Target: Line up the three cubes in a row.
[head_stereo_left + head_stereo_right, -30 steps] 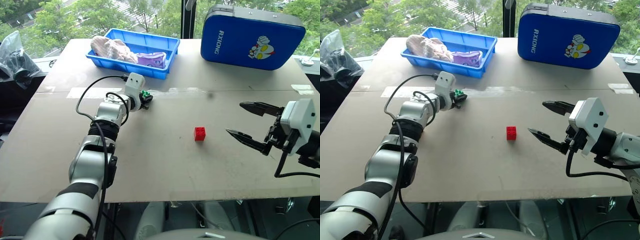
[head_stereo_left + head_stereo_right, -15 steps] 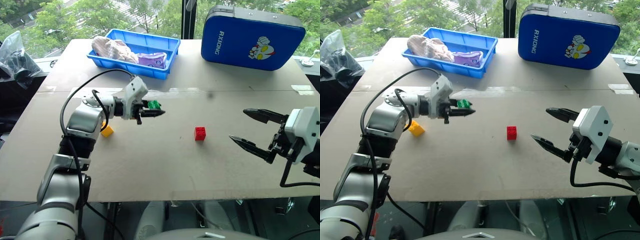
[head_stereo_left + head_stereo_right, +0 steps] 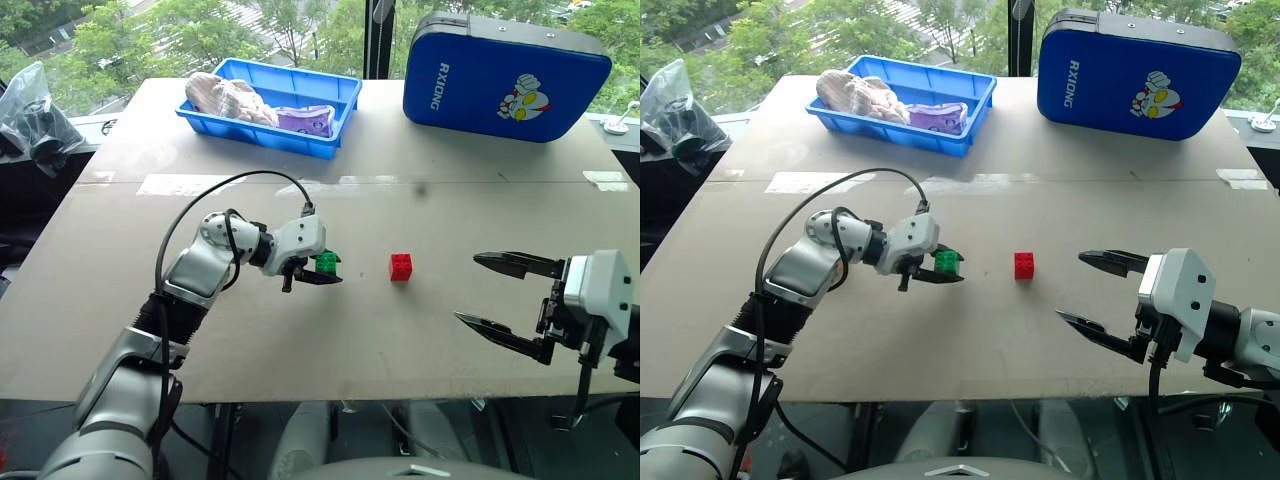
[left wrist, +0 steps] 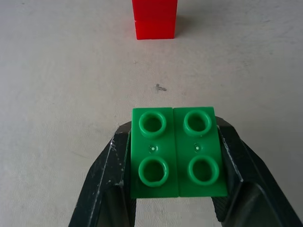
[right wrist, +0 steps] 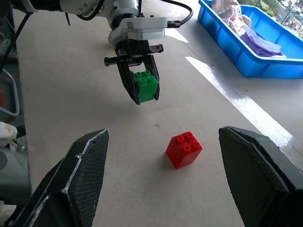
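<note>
The left gripper clamps the green cube just left of the red cube. The right gripper gapes empty, right of the red cube.

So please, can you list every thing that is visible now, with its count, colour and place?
green brick: one, green, held above the table, to the left of the red brick.
red brick: one, red, on the table near its middle.
tray: one, blue, far left of the table, holding cloth items.
case: one, blue with a cartoon figure, far right of the table.
bag: one, clear with dark contents, off the table's left edge.
table: one, beige.
left gripper: one, black fingers, shut on the green brick.
right gripper: one, black fingers, open, to the right of the red brick.
</note>
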Tool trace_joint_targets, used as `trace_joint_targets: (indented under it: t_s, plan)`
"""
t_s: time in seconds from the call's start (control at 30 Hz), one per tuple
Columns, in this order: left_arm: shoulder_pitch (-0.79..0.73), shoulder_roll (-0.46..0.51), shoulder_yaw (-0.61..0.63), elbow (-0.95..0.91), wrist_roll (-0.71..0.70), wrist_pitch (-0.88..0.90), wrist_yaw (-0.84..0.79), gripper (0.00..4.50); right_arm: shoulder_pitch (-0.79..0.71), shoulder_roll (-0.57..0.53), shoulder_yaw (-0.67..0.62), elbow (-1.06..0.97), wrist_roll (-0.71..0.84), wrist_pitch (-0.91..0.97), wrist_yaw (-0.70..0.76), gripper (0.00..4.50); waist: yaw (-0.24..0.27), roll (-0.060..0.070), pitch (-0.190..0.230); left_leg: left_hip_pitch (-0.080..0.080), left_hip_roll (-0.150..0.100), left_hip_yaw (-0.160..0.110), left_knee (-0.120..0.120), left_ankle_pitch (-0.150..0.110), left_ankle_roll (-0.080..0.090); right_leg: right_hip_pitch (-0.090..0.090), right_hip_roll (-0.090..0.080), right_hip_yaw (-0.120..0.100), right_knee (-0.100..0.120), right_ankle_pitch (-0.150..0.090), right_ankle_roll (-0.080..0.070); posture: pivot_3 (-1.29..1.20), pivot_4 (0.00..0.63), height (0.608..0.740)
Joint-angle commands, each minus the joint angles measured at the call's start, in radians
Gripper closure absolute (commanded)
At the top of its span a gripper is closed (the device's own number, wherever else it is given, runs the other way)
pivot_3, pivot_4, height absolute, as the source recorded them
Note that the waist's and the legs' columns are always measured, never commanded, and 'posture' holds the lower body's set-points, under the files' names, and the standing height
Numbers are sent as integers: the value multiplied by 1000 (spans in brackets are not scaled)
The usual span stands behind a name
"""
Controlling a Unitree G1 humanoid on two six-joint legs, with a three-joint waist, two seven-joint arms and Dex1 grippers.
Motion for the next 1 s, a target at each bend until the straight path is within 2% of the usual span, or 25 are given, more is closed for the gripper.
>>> trace_joint_targets:
  t_s: [0.03,0.33,1.0]
  plan:
    - [-21,-11,2,24,19,-48,-10,3163,-3,-17,-35,-12,23,-16,6,675,0,0,0,0,0,0,0,0,0,0,0,0,0,0,0,0,150,740]
    - [-60,-64,-6,16,35,-12,-6,3163,3,-31,-39,-9,32,-17,6,675,0,0,0,0,0,0,0,0,0,0,0,0,0,0,0,0,150,740]
    - [-47,-55,0,114,50,-94,-43,3163,19,-30,-45,-20,32,-11,-10,675,0,0,0,0,0,0,0,0,0,0,0,0,0,0,0,0,150,740]
